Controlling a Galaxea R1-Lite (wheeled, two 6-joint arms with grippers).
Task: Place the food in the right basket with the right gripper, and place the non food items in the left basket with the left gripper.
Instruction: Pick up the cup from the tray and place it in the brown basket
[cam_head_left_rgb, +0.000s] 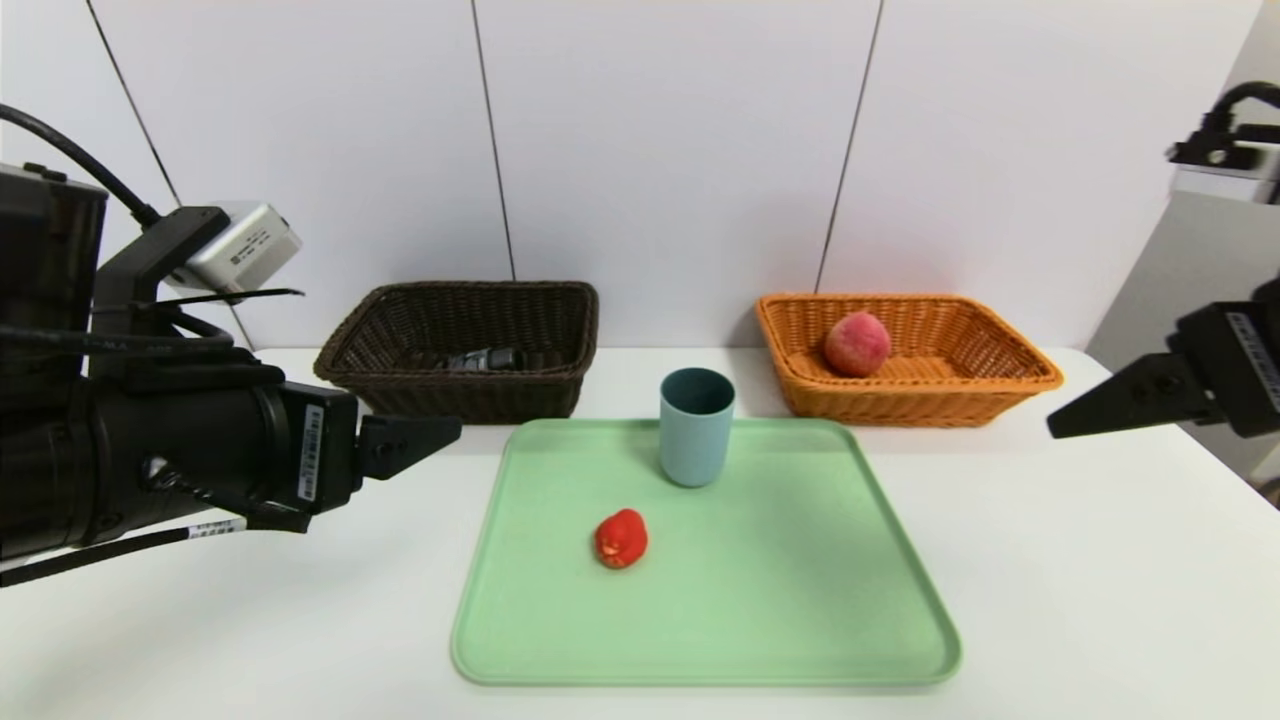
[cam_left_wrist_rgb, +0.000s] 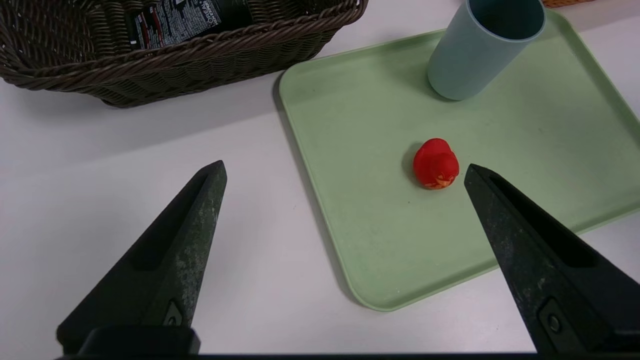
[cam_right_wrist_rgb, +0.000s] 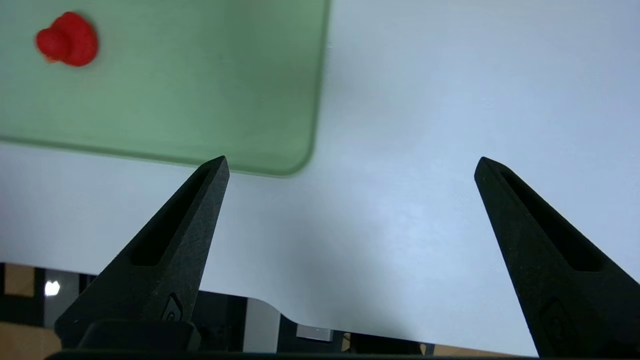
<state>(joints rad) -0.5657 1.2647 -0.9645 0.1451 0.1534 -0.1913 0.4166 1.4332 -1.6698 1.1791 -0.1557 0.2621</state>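
Observation:
A pink-red peach (cam_head_left_rgb: 857, 343) lies inside the orange-tan right basket (cam_head_left_rgb: 1010, 372). The dark brown left basket (cam_head_left_rgb: 340, 355) holds the black squeeze tube (cam_head_left_rgb: 482, 359), whose printed label shows over the rim (cam_left_wrist_rgb: 172, 22). On the green tray (cam_head_left_rgb: 800, 620) a blue-grey cup (cam_head_left_rgb: 696, 425) stands upright at the far edge, and a tiny red duck toy (cam_head_left_rgb: 621, 539) sits nearer the middle. My left gripper (cam_left_wrist_rgb: 345, 172) hangs open above the table left of the tray, with the toy (cam_left_wrist_rgb: 436, 164) just inside one fingertip in its wrist view. My right gripper (cam_right_wrist_rgb: 352, 165) is open above bare table, right of the tray.
The white table (cam_head_left_rgb: 1100, 600) ends at a front edge seen in the right wrist view (cam_right_wrist_rgb: 350, 327). White wall panels stand close behind both baskets. The cup (cam_left_wrist_rgb: 482, 47) stands between the toy and the baskets.

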